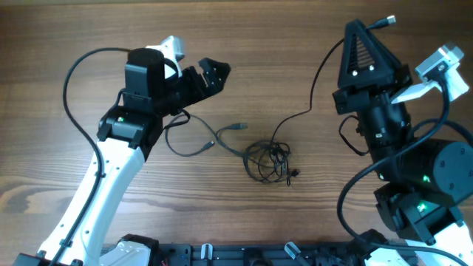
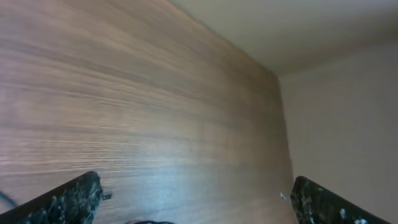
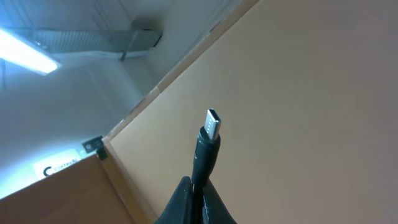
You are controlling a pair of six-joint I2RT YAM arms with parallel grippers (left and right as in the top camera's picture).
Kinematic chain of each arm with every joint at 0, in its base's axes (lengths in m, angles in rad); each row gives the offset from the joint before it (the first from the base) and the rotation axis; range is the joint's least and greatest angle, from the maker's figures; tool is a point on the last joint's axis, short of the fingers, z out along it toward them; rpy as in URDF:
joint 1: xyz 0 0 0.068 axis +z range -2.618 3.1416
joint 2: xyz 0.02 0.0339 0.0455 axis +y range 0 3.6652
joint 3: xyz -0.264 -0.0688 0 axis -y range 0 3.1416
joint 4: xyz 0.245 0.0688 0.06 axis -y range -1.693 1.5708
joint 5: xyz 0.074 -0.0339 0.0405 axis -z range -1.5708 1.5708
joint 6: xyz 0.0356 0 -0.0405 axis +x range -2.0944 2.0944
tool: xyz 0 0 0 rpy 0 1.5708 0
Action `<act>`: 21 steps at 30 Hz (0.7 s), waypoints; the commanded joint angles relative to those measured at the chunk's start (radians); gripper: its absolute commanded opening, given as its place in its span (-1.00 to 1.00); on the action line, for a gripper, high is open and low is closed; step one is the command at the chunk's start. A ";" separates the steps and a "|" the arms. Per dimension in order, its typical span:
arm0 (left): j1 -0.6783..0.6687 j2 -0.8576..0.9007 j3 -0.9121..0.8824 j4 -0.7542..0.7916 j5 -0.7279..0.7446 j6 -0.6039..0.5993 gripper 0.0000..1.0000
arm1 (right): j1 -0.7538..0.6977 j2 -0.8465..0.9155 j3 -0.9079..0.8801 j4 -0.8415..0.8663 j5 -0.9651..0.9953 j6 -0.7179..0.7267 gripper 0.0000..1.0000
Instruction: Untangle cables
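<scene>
The left gripper is seen with its jaws spread wide and nothing between them; only the brown wooden table is shown ahead of its fingers. The right gripper is pinched shut on one thin black cord, just behind that cord's small silver-tipped plug, which stands out beyond the fingertips. From this raised hand the cord is led down to the small knotted tangle of thin black cords, which lies on the table between the two hands. A looser black loop is spread just beneath the left gripper; whether it is joined to the tangle cannot be told.

Several risks can be judged from here. With nothing pinning the tangle, any further pull from the right hand would likely drag or lift the whole knot, and it might be tightened rather than loosened. The hold so close to the plug is short, so the cord could be slipped out under tension. When the empty hand is brought down, a cord so thin and flat could be missed, or several strands could be caught at once.
</scene>
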 commanded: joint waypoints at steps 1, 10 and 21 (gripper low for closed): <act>0.002 -0.007 0.005 -0.019 0.089 0.164 1.00 | -0.002 0.003 0.024 -0.070 0.081 0.072 -0.91; 0.002 -0.006 0.005 -0.056 0.060 0.166 1.00 | -0.002 0.057 0.024 -0.217 0.081 0.244 -0.91; 0.001 0.033 0.005 -0.226 0.016 0.237 1.00 | -0.002 0.164 0.024 -0.386 -0.118 0.246 -0.91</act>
